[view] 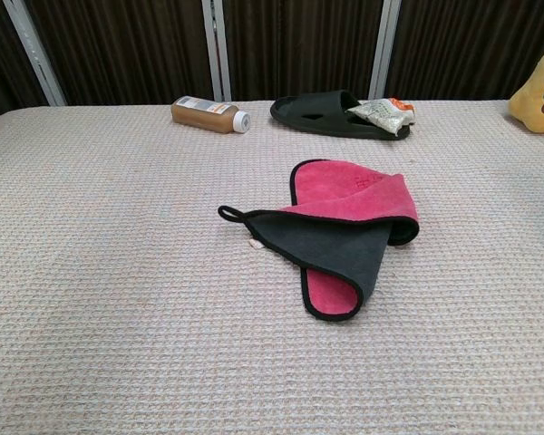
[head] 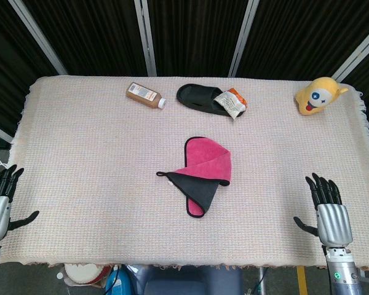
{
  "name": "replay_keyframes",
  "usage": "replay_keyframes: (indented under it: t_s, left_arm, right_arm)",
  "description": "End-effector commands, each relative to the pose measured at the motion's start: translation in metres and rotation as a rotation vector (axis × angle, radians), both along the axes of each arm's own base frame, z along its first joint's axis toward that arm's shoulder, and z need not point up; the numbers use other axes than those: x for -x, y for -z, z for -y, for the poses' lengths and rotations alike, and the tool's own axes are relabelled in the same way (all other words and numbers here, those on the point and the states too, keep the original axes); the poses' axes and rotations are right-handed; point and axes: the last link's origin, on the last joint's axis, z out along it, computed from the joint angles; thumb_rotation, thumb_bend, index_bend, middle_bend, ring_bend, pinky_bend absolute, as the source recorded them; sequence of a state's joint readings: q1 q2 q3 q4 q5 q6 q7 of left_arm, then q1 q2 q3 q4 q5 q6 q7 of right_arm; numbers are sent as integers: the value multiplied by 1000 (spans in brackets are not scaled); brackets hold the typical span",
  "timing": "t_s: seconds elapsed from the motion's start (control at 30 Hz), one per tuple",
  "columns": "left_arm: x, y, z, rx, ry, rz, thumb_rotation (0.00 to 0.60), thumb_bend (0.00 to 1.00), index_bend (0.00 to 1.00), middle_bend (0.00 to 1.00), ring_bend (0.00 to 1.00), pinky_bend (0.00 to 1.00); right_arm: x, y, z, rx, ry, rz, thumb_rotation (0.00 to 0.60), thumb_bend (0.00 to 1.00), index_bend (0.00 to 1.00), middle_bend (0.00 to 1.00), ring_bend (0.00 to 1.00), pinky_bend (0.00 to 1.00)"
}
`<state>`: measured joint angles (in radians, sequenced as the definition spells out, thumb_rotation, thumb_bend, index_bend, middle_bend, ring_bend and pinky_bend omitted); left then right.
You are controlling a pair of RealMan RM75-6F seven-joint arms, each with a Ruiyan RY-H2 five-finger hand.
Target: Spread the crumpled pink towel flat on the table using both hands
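The pink towel (head: 208, 165) lies folded over itself at the table's middle, its dark grey underside (head: 200, 187) turned up and a small black loop sticking out to the left. In the chest view the towel (view: 354, 195) sits just right of centre. My left hand (head: 1, 200) hovers at the table's near left edge, fingers apart and holding nothing. At the near right edge my right hand (head: 327, 212) is likewise spread and empty. Both hands are well away from the towel and outside the chest view.
Along the far edge lie a brown bottle (head: 146, 95) on its side, a black slipper (head: 200, 98) with a crumpled packet (head: 230, 101) on it, and a yellow plush toy (head: 318, 95) at the far right. A woven cream cloth (head: 80, 160) covers the table.
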<state>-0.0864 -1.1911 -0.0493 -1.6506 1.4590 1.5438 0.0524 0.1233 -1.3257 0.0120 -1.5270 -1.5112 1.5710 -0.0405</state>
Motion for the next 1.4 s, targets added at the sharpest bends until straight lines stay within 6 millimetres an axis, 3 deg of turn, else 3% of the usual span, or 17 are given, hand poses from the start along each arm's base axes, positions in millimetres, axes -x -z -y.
replay_keyframes:
  t_s: [0.03,0.63,0.87,1.1,1.4]
  left_arm:
    - [0,1,0,4,-1,-3,600,13,0,0,0,0]
    - [0,4,-1,17,-4,1,600,13,0,0,0,0]
    - [0,4,-3,17,-4,0,600,13,0,0,0,0]
    - [0,5,-5,16,-7,1,600,14,0,0,0,0]
    - [-5,6,-9,13,5,5,600,14,0,0,0,0]
  right_arm:
    - [0,1,0,-2,2,-1,600,151,0,4,0,29]
    - [-3,3,-2,8,-32,-2,600,151,3,4,0,30]
    - [-4,3,3,22,-62,2,600,151,112,26,2,37]
    - [-10,7,20,16,-88,57,600,150,204,84,40,78]
    - [-53,45,65,-89,-130,62,600,151,204,84,40,78]
